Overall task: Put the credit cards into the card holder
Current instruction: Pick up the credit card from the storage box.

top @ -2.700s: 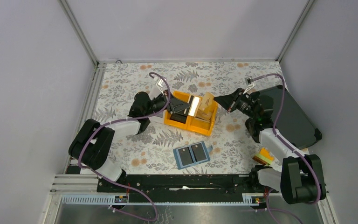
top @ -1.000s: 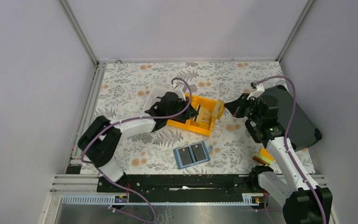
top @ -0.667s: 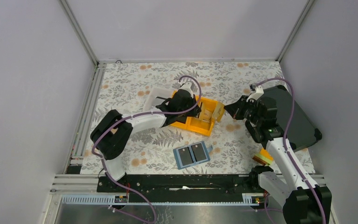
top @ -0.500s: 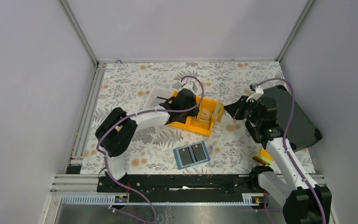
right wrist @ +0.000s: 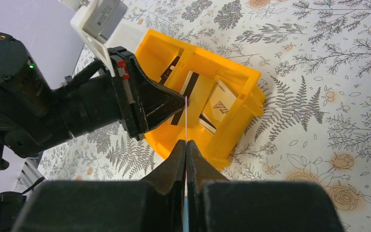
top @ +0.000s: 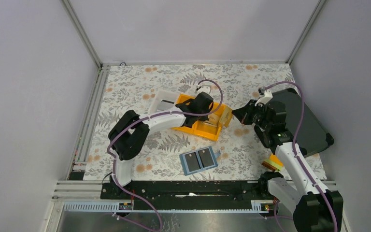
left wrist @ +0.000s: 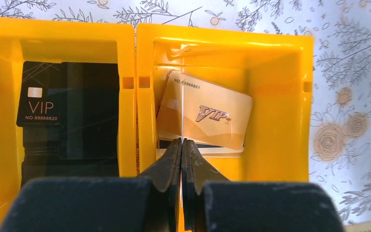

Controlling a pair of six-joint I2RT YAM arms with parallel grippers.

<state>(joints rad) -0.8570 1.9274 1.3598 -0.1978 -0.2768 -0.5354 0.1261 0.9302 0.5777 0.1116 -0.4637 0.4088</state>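
Table (top: 125, 92) bearing bin (left wrist: 270, 72) of cards (left wrist: 207, 113); card holder (top: 199, 160) in front of it, case (top: 314, 125) at right

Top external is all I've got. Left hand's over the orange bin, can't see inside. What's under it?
Observer: A gold VIP card lies in the orange bin compartment nearer the right arm, ahead of the shut left hand.
Operator: Other compartment?
Observer: It holds black cards, top one marked VIP.
Operator: Right grip?
Observer: The right hand is shut on a thin card, seen edge-on.
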